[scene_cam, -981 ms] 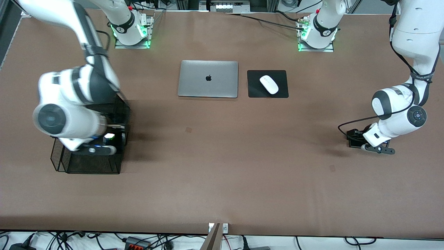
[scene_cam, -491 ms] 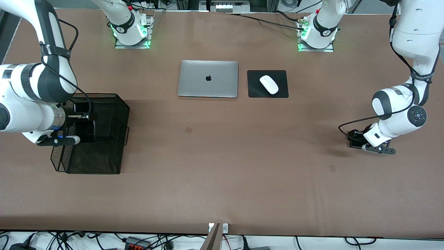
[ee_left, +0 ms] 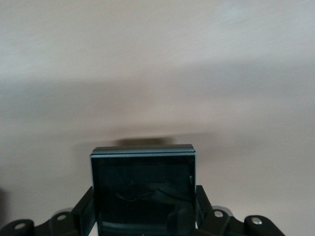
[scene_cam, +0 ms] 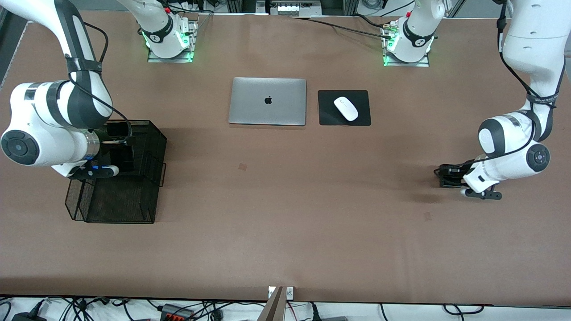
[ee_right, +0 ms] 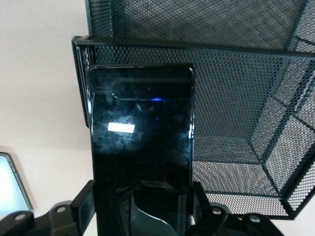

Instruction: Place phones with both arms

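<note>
We see a brown table from a high camera. Two white robot arms reach down, one at each end.

At the right arm's end stands a black mesh basket. The right gripper hangs over the basket's rim, fingers clamped on a long black phone. From its wrist camera we see the slab's glossy face over the basket's edge, with the mesh compartments beside it. In the front view the phone is mostly hidden by the arm.

At the left arm's end, the left gripper is low over bare table. Its fingers are closed on a small squarish black phone, held edge-up above its own shadow. We cannot tell whether it touches the table.

Between the two bases, a closed silver laptop lies beside a black pad with a white mouse on it.
</note>
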Robot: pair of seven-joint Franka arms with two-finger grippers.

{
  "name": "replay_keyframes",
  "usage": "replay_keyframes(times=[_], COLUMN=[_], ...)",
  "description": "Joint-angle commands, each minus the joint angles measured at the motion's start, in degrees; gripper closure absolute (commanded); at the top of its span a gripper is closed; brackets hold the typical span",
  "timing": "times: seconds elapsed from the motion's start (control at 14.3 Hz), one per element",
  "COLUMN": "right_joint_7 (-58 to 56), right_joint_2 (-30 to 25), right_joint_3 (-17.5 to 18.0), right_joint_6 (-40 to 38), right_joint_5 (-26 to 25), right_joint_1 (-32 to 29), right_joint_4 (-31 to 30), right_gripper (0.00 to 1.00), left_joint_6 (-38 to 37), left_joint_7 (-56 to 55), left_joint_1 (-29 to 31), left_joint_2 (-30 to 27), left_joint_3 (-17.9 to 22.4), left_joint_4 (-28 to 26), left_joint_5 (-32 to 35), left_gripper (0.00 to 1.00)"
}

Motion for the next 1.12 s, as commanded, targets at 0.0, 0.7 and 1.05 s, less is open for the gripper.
replay_keyframes(times=[0.0, 0.7, 1.05], right_joint_7=[0.33, 0.25, 0.42], right_joint_2=[-2.40, 0.41, 0.94], right_joint_3=[0.35, 0.26, -0.09], right_joint_6=[1.98, 6.29, 6.30], right_joint_5=[0.33, 0.24, 0.59], right_joint_1=[-0.20, -0.64, -0.82], right_joint_4=[-3.73, -3.82, -2.16], right_gripper=[0.71, 0.71, 0.00], left_joint_6=[-3.82, -5.84, 3.71], left_joint_7=[-7.68, -41.33, -48.39], left_joint_1=[-7.85, -35.44, -45.57], left_joint_2=[-1.71, 9.34, 19.36], left_joint_3=[0.64, 4.58, 8.10], left_joint_4=[2.78, 24.29, 34.94], left_joint_5=[-5.28, -24.19, -32.87], left_gripper=[0.59, 0.71, 0.72])
